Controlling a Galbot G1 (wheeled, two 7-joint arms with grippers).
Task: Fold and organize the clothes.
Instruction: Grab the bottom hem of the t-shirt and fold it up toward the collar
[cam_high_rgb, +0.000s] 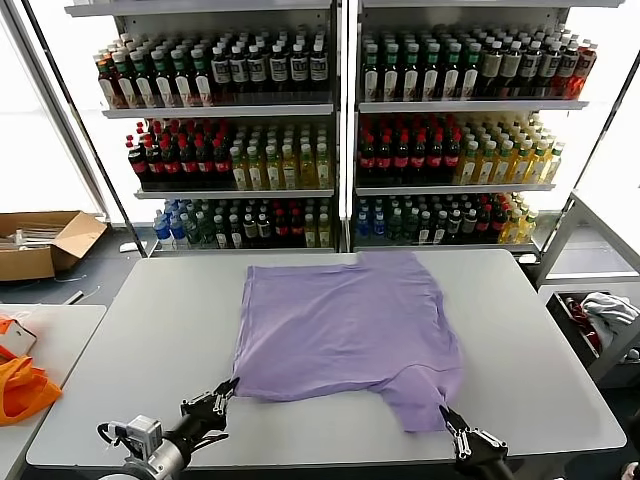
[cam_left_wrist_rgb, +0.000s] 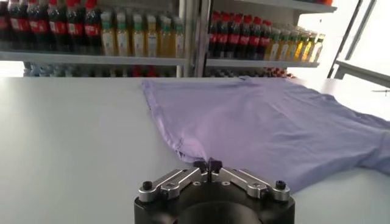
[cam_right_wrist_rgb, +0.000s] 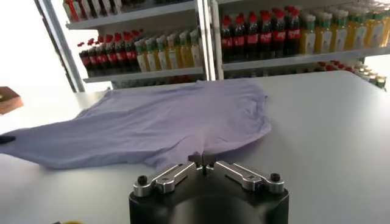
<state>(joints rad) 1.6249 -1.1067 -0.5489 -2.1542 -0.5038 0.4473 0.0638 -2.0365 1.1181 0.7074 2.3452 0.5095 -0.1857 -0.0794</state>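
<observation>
The lavender T-shirt lies spread on the grey table, its print not showing. My left gripper is shut on the shirt's near left corner; in the left wrist view the fabric rises from between the closed fingertips. My right gripper is shut on the shirt's near right sleeve edge; in the right wrist view the cloth is pinched between its fingertips.
Shelves of drink bottles stand behind the table. A side table on the left holds orange fabric. A cardboard box sits on the floor at left. A bin with white cloth stands at right.
</observation>
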